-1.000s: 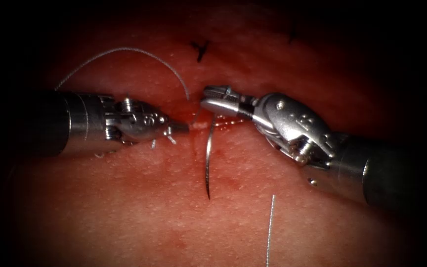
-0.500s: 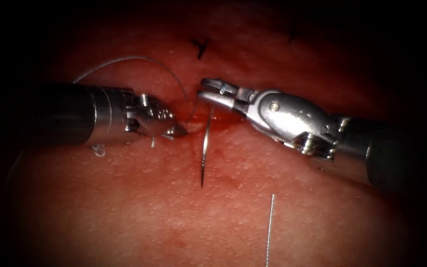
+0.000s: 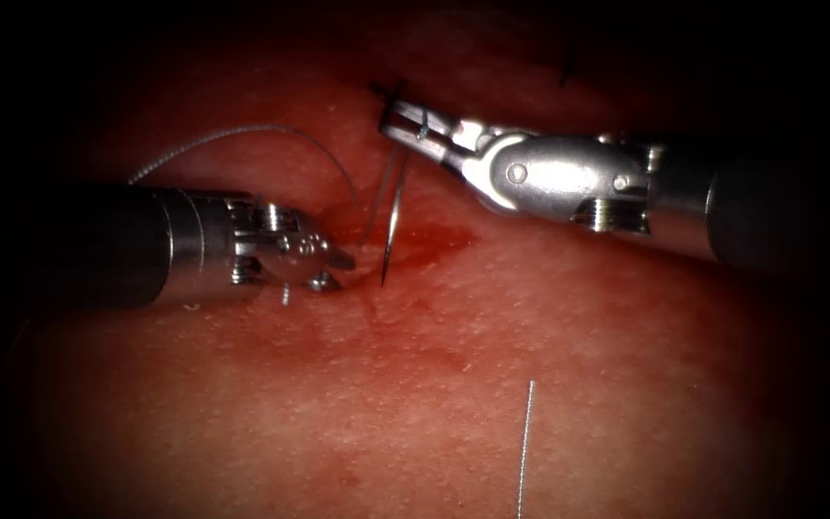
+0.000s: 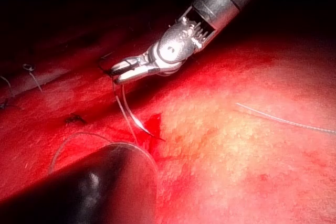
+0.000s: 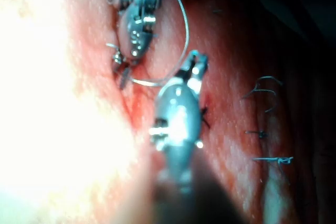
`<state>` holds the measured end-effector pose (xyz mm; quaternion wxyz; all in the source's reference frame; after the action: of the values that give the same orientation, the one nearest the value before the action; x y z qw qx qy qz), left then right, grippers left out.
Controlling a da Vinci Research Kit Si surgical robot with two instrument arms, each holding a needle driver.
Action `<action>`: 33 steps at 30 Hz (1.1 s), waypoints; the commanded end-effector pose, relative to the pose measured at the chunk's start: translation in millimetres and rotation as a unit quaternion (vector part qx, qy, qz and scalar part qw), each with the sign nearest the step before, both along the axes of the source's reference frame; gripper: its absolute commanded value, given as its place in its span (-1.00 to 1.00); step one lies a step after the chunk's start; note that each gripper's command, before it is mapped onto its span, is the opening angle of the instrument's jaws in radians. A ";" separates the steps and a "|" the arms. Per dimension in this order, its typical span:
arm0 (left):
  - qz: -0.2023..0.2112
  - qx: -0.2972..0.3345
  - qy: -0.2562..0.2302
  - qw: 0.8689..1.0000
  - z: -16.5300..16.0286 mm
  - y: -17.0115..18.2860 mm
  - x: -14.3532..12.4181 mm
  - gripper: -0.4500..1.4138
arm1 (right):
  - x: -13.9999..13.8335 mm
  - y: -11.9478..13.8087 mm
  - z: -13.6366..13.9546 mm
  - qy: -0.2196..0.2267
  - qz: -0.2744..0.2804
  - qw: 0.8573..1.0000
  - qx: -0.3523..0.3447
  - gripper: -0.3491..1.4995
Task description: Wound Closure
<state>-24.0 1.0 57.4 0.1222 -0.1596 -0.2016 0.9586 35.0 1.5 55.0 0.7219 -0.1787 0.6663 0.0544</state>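
Steel needle [image 3: 392, 226] hangs from the right pincer [image 3: 398, 120], which is closed on its blunt end, the end where the thread [image 3: 242, 132] joins. Below the pincer the curve drops toward the cut [image 3: 377, 259], and its point sits at the wet red fluid [image 3: 425, 245] on the tissue [image 3: 530, 384]; whether the tip is just touching or slightly in the surface cannot be told. In the left wrist view the same pincer [image 4: 122, 68] holds the needle [image 4: 127, 113] with the tip down at a small red patch [image 4: 153, 125].

Left of the cut, the left pincer [image 3: 338, 259] lies low against the tissue, its tip just beside the needle's point. It looks partly open, but what it grips, if anything, cannot be told. In the right wrist view it [image 5: 123, 69] rests at the cut's edge, with short thread ends beside it.

From the needle's blunt end the thread runs down to the cut and then arcs up and away over the left pincer's shaft. A loose strand [image 3: 524, 447] lies well below the right pincer. Beyond the right pincer a dark knotted stitch [image 3: 386, 91] sits on the skin, away from the cut
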 end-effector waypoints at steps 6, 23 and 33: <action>0.003 -0.001 -0.004 1.000 0.0 0.5 -0.7 -0.33 | 2.2 0.1 1.2 0.009 -0.010 0.998 -0.054 -1.00; 0.005 0.002 -0.004 1.000 -1.4 0.9 -0.1 -0.30 | 2.6 -2.6 6.7 -0.063 -0.038 0.988 -0.136 -1.00; -0.015 -0.017 -0.008 1.000 -3.3 1.5 -0.4 -0.30 | 2.7 -3.3 6.8 -0.064 -0.039 0.987 -0.141 -1.00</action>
<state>-23.7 2.3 53.0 0.1370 -0.1759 -0.1793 0.9582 36.9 -2.4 61.7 0.7339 -0.2523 0.6258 -0.0785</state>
